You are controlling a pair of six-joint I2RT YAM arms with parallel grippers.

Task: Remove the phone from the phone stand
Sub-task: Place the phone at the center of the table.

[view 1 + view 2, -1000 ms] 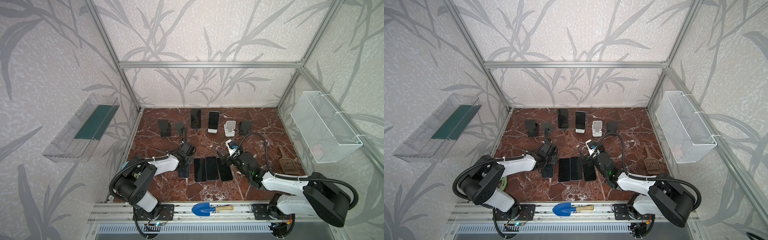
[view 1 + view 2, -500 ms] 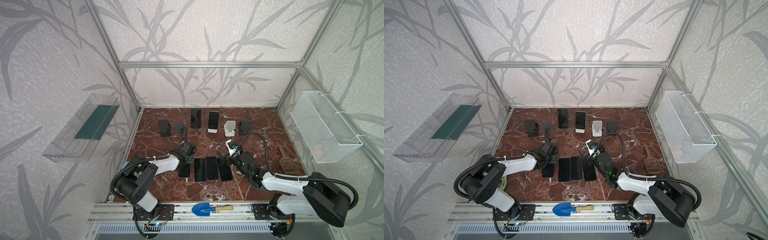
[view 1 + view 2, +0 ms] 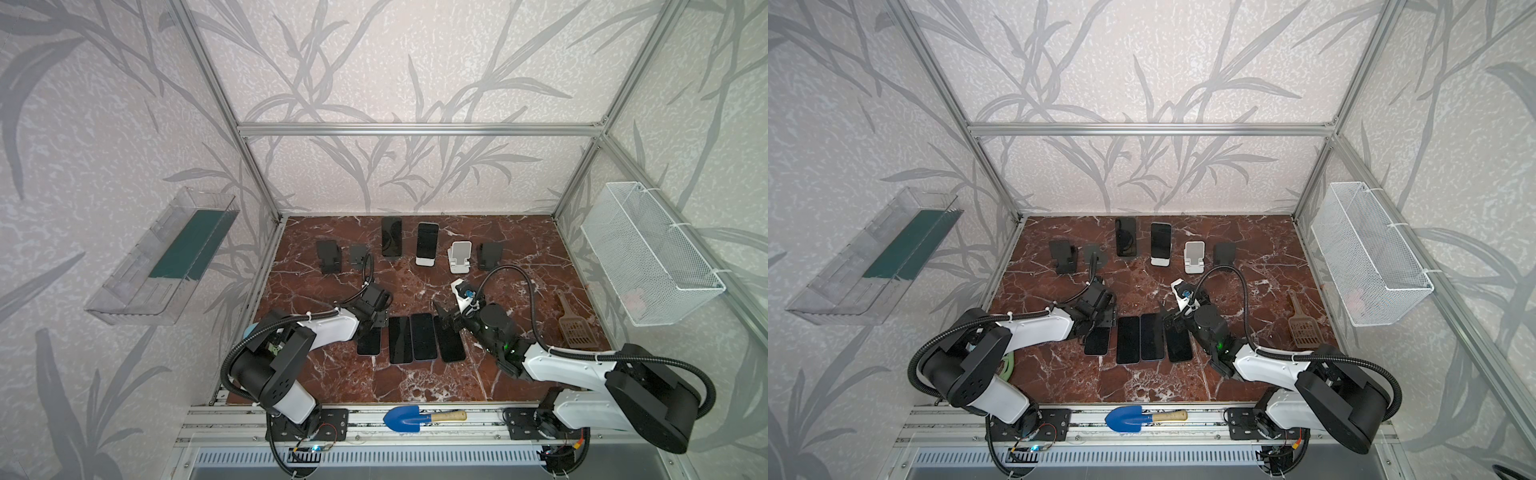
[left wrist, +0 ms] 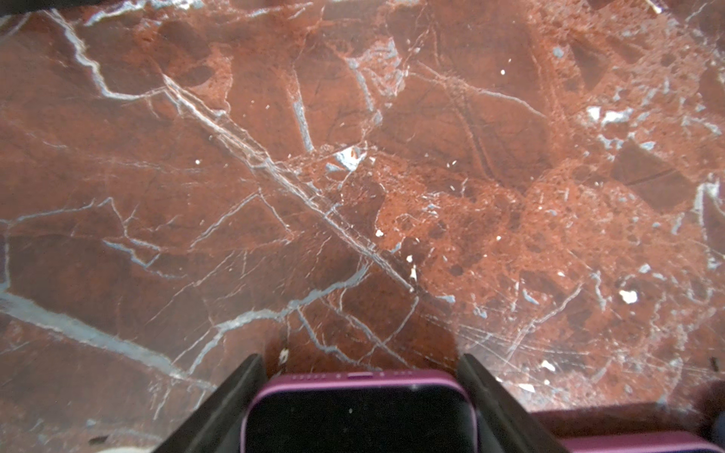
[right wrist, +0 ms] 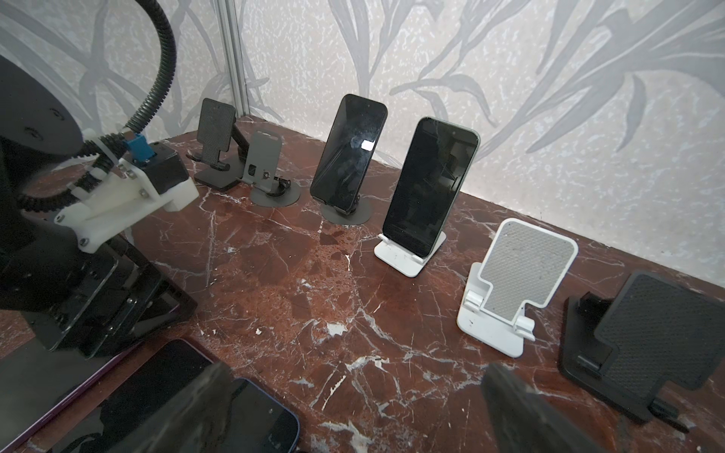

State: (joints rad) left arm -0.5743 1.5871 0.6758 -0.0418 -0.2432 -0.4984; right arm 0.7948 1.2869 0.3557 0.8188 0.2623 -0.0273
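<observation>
Two dark phones still lean in stands at the back: one phone [image 3: 391, 236] on a round black stand [image 5: 347, 213], another phone [image 5: 429, 186] on a white stand [image 5: 408, 261]. Several phones lie flat in a row on the marble floor. My left gripper [image 3: 372, 326] hovers low over the far end of the leftmost one, a purple-cased phone [image 4: 359, 419]. Its fingers [image 4: 231, 396] stand open on either side of that phone, which rests on the floor. My right gripper [image 5: 353, 412] is wide open and empty, beside the rightmost flat phone [image 3: 449, 338], facing the stands.
An empty white stand [image 3: 459, 257] and black empty stands [image 3: 328, 255] [image 3: 490, 255] line the back. A brown scoop [image 3: 575, 328] lies at the right. A blue trowel [image 3: 405, 417] sits on the front rail. A wire basket [image 3: 648, 257] and a clear tray [image 3: 166, 257] hang on the side walls.
My left gripper's jaws have spread wider around the purple-cased phone, which stays flat on the floor. The right arm has not moved.
</observation>
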